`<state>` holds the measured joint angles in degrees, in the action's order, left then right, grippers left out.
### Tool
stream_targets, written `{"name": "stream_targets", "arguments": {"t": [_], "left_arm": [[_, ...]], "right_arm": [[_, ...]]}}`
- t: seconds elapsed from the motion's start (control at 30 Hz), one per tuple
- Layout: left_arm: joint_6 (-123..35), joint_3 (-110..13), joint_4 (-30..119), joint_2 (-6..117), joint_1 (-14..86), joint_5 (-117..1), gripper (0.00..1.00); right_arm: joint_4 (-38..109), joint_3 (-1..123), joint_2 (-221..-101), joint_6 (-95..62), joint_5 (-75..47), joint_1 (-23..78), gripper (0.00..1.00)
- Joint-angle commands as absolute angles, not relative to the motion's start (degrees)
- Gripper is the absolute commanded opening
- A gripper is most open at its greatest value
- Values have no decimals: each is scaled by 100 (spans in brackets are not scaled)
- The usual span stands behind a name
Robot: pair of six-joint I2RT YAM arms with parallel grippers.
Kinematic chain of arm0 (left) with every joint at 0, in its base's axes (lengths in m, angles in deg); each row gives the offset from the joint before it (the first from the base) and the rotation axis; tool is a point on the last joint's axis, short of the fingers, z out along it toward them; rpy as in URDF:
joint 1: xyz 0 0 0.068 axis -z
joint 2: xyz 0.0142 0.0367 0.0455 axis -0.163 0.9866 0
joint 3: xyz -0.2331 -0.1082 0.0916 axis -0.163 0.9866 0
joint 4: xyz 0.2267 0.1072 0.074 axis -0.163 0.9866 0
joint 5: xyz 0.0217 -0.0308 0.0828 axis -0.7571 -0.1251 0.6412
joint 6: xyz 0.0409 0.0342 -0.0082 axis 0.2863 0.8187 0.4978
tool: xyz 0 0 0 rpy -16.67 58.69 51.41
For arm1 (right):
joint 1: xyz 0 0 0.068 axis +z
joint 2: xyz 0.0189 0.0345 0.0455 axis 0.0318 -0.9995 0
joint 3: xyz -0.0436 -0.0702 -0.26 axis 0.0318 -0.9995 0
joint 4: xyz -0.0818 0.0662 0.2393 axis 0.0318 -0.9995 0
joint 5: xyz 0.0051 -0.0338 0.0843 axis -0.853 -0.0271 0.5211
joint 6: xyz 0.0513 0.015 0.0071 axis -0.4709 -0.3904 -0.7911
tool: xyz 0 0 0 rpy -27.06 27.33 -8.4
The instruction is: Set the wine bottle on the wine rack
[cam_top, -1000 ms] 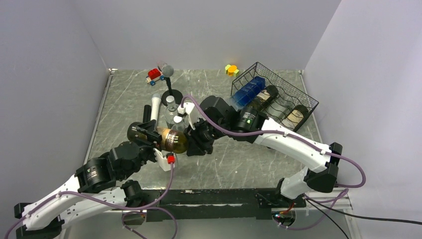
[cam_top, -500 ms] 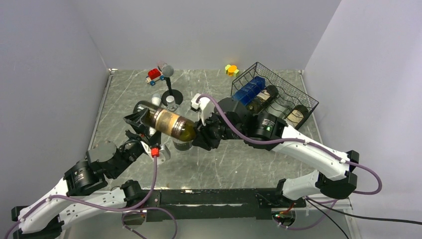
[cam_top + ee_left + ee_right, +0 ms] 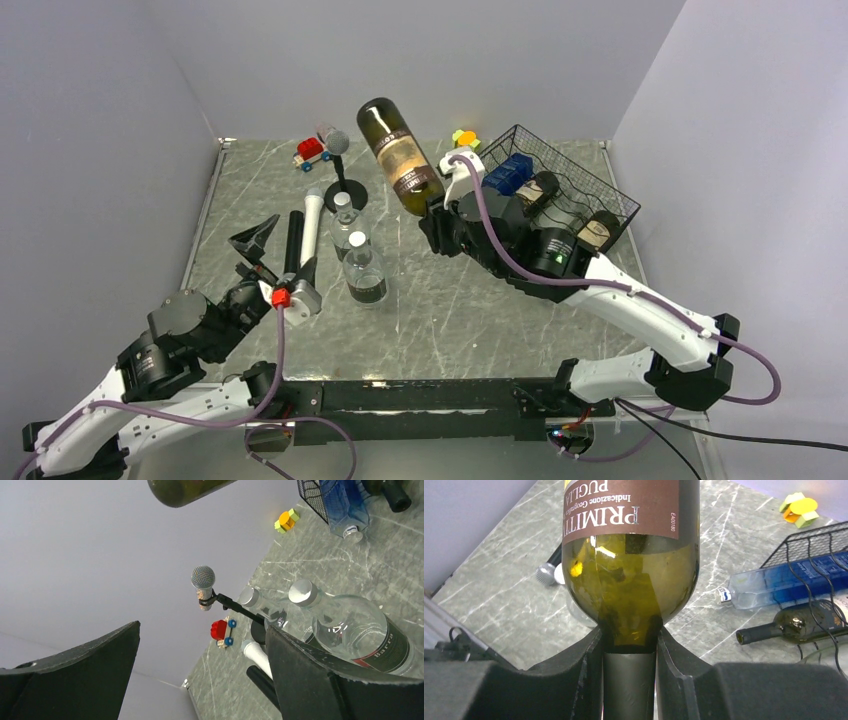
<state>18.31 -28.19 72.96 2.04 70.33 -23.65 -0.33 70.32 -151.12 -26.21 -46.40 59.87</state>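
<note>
Wine bottle [image 3: 400, 155] neck is hidden behind the right arm in the top view; right wrist view cuts off its base, left wrist view catches only the base at the top edge. Rack [image 3: 530, 140] near side is partly covered by the right arm; it holds a blue bottle [image 3: 510, 170] and two dark bottles [image 3: 540, 188], labels too small to read. Right tool [image 3: 630, 665] is narrow, clamped on the bottle neck, pads touching glass at the shoulder. Bottle is in the air, base up and tilted back-left, just left of the rack, not in it. Left tool [image 3: 281, 256] is wide, holds nothing, hangs above the tabletop [image 3: 450, 310] near a black tube [image 3: 295, 235] and two clear bottles [image 3: 365, 272]. Mic [image 3: 335, 140], toy car [image 3: 312, 150], yellow toy [image 3: 464, 139] sit at the back
</note>
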Motion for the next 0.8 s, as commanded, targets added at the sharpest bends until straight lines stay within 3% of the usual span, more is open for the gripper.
{"name": "stream_targets", "arguments": {"t": [0.0, 0.2, 0.43, 0.77], "left_arm": [[1177, -3062, 6882, 92, 7020, -2523, 99], [-426, -3144, 6594, 282, 7021, -2820, 99], [-2978, -3235, 6603, 1347, 7020, -1610, 99], [-4075, -2649, 6222, 1674, 7021, -1306, 99]], "right_arm": [[992, 7010, -14821, -3026, -5713, 5899, 0], [1197, 6494, -14857, -3880, -6046, 5183, 0], [1676, 5939, -15144, -4729, -6293, 4394, 0], [1544, 5867, -15947, -5685, -6532, 3788, 0]]}}
